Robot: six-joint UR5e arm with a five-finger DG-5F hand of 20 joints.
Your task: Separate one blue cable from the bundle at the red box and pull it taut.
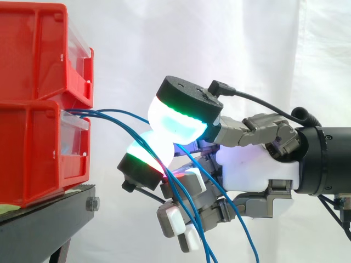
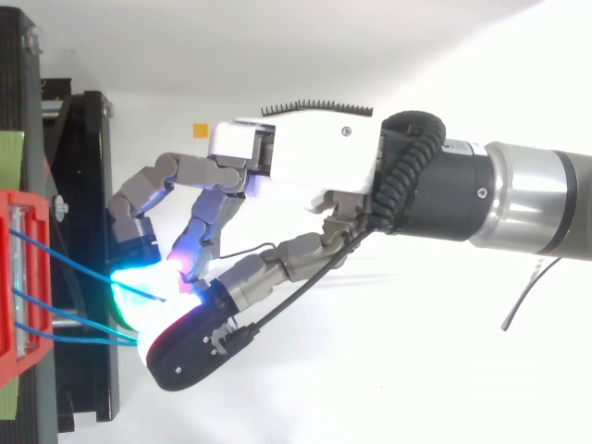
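Well, from the side the hand [image 1: 255,164] reaches in level, its fingers curled, and two big glowing pads [image 1: 181,118] sit close together, one above the other, just short of the red box [image 1: 33,153]. The blue cables [image 1: 123,112] come out of the box front ahead of the fingertips and arc towards the hand. One strand runs right between the two pads and looks pinched there, so the grip is narrow. The strands then slip in among the curled fingers and hang down below the palm. Under the box, the black stand [image 1: 44,219] lies lower than the fingertips. From above, the hand [image 2: 305,153] has its fingers bunched, and the cyan-lit pads [image 2: 125,296] meet just in front of the stand [image 2: 88,231]. Several blue cables [image 2: 69,262] fan out from the box [image 2: 18,361] and converge on those pads.
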